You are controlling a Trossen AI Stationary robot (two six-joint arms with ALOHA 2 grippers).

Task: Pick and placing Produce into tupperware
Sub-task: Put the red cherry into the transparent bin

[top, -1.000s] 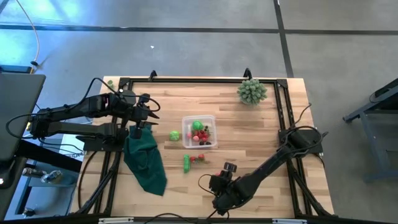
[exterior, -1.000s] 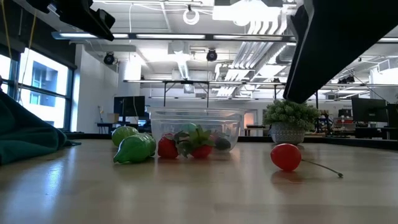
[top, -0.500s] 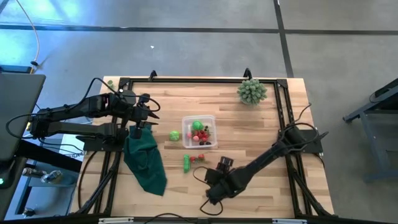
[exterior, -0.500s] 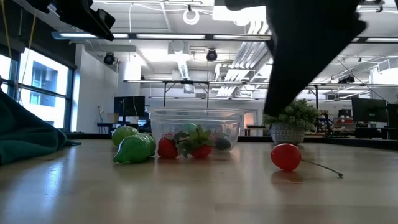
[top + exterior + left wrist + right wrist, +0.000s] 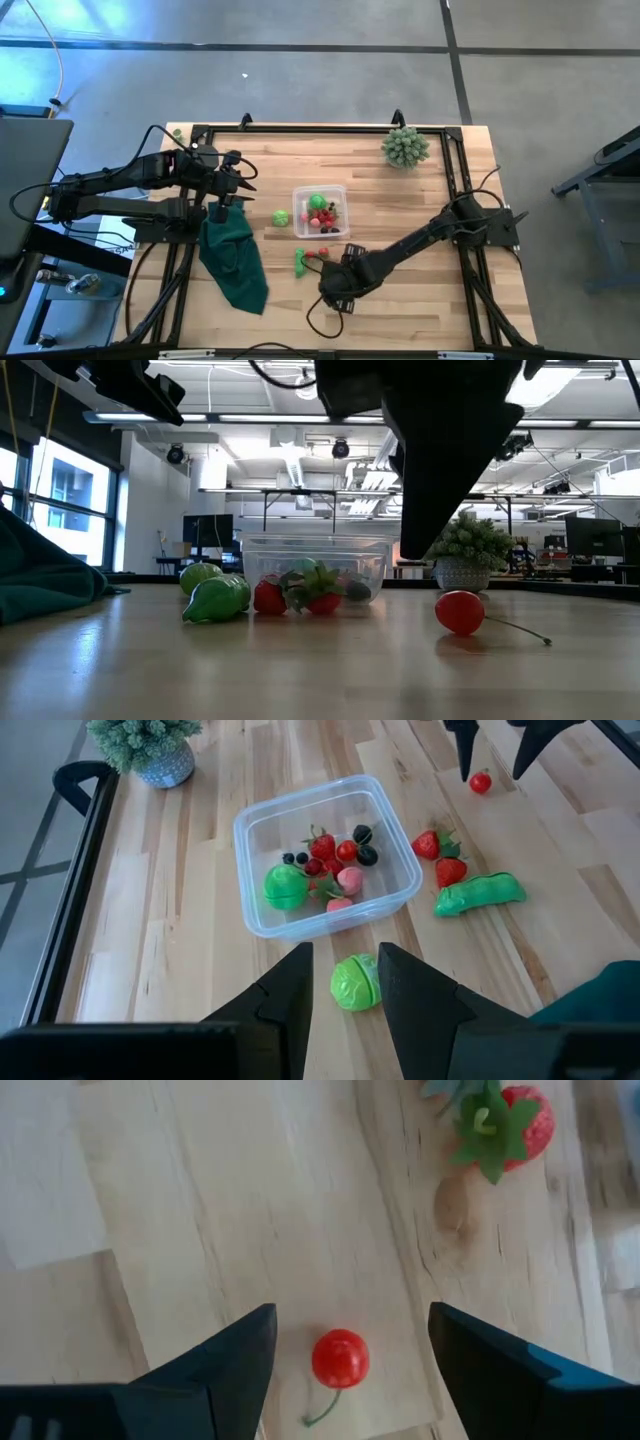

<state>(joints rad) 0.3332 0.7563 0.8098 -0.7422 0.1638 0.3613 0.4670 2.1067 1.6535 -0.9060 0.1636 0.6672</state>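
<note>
The clear tupperware point(image 5: 320, 212) stands mid-table, with a green ball, strawberries, a pink piece and dark berries inside point(image 5: 325, 855). Loose on the wood lie a round green vegetable point(image 5: 355, 982), a long green one point(image 5: 300, 262), two strawberries point(image 5: 440, 860) and a red cherry point(image 5: 340, 1358). My right gripper point(image 5: 345, 1380) is open and hangs over the cherry, one finger on either side, above the table point(image 5: 440, 460). My left gripper point(image 5: 345, 985) is open, up in the air left of the container.
A dark green cloth point(image 5: 235, 260) lies heaped at the table's left side below my left gripper. A pale green spiky plant in a pot point(image 5: 405, 147) stands near the far right corner. A black frame point(image 5: 455, 170) runs along the table's edges. Bare wood shows right of the container.
My right gripper has swung from the near edge toward the table's left and far side, and has come over the cherry near the container. The produce and the container have stayed where they were.
</note>
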